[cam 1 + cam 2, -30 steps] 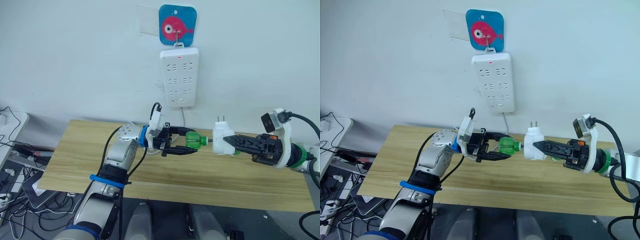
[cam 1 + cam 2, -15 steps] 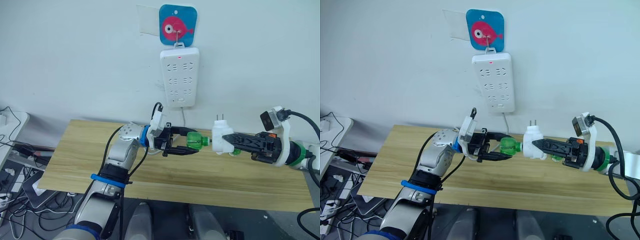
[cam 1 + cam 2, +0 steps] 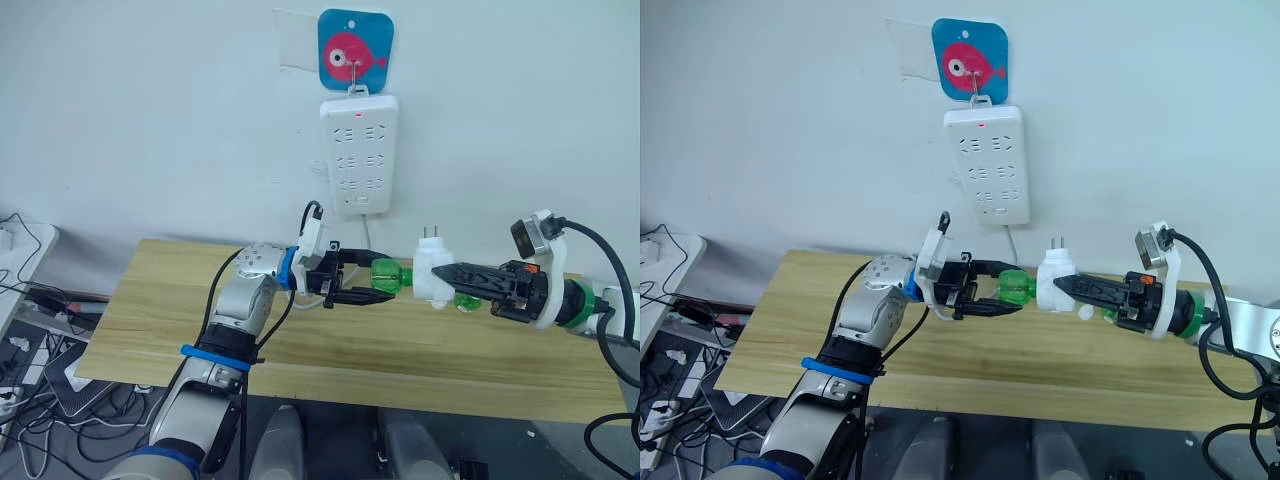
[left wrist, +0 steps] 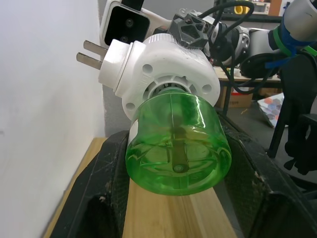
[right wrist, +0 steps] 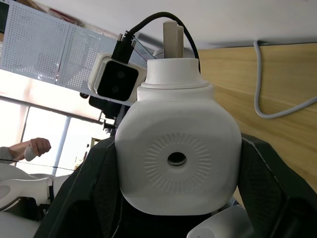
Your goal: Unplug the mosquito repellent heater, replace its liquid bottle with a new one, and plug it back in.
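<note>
Since one second ago, I am closing the gap: right gripper (image 3: 447,281) clamping heater (image 3: 431,272), left gripper (image 3: 372,283) clamping green bottle (image 3: 390,275), below power strip (image 3: 358,138).

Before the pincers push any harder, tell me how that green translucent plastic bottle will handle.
The green translucent plastic bottle looks smooth and round, so it may slip or twist within the left pincer. It is probably light, with thin walls that could flex. Its neck meets the white rounded plastic heater, so a skewed push might jam it.
</note>
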You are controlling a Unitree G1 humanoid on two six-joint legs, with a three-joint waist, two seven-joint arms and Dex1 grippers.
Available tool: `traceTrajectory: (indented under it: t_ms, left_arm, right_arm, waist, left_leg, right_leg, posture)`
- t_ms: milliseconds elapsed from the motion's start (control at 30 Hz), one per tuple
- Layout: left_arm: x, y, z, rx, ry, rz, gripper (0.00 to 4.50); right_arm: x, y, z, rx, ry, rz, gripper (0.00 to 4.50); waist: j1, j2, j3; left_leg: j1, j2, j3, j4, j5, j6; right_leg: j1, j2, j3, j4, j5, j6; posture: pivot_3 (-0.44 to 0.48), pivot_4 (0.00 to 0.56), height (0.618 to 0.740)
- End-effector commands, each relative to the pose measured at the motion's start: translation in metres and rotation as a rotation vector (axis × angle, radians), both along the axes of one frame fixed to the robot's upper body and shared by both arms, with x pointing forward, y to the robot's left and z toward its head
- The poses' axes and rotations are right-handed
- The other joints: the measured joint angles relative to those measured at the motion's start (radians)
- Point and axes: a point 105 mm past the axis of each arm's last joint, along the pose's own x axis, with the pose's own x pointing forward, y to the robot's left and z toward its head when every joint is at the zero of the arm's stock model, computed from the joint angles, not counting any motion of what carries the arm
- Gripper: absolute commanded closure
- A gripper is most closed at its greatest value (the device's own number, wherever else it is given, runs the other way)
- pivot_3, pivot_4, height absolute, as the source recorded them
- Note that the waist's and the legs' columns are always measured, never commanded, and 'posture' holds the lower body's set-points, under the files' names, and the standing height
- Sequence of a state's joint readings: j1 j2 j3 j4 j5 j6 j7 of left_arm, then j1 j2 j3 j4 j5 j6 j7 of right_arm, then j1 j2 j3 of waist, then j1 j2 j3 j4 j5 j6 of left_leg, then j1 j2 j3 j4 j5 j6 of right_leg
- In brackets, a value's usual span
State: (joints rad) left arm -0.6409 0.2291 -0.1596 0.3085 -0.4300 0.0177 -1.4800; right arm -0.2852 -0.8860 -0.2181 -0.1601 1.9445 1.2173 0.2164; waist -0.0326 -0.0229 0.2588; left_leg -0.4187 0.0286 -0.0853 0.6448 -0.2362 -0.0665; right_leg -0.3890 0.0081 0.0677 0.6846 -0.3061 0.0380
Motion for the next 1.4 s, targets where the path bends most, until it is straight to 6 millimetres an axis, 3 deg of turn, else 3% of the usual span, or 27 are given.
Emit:
traceTrajectory:
  t_ms: [33,300,867,1000,1033,1400]
  left_arm:
    - [-0.008,-0.012,0.008,-0.017,-0.043,-0.059,2.22]
    - [-0.008,-0.011,0.007,-0.016,-0.047,-0.06,2.22]
    - [-0.014,-0.013,0.004,-0.02,-0.041,-0.071,2.22]
    - [-0.013,-0.013,0.003,-0.015,-0.04,-0.069,2.22]
    - [-0.012,-0.013,0.002,-0.013,-0.039,-0.067,2.22]
    - [-0.011,-0.013,0.002,-0.019,-0.033,-0.055,2.22]
  right_arm:
    - [-0.013,0.013,0.009,0.007,-0.047,0.086,1.57]
    - [-0.022,0.011,0.007,-0.025,-0.029,0.133,1.57]
    - [-0.014,0.022,0.01,0.029,-0.067,0.096,1.57]
    - [-0.017,0.023,0.011,0.033,-0.073,0.111,0.2]
    - [-0.017,0.023,0.011,0.032,-0.074,0.115,0.04]
    - [-0.019,0.025,0.007,0.031,-0.05,0.139,0.04]
  waist:
    - [0.0,0.0,0.0]
    - [0.0,0.0,0.0]
    - [0.0,0.0,0.0]
    - [0.0,0.0,0.0]
    - [0.0,0.0,0.0]
    - [0.0,0.0,0.0]
  left_leg:
    - [0.0,0.0,0.0,0.0,0.0,0.0]
    - [0.0,0.0,0.0,0.0,0.0,0.0]
    - [0.0,0.0,0.0,0.0,0.0,0.0]
    - [0.0,0.0,0.0,0.0,0.0,0.0]
    - [0.0,0.0,0.0,0.0,0.0,0.0]
    - [0.001,0.0,0.0,0.001,0.0,0.0]
  right_leg:
    - [0.0,0.0,0.0,0.0,0.0,0.0]
    - [0.0,0.0,0.0,0.0,0.0,0.0]
    - [0.0,0.0,0.0,0.001,0.0,0.0]
    - [0.0,0.0,0.0,0.001,0.0,0.0]
    - [0.0,0.0,0.0,0.001,0.0,0.0]
    - [0.0,0.0,0.0,0.002,0.0,0.0]
  posture:
    - [-0.04,0.239,0.74]
    - [-0.033,0.232,0.74]
    - [-0.031,0.223,0.74]
    - [-0.034,0.228,0.74]
    - [-0.034,0.228,0.74]
    - [-0.032,0.235,0.74]
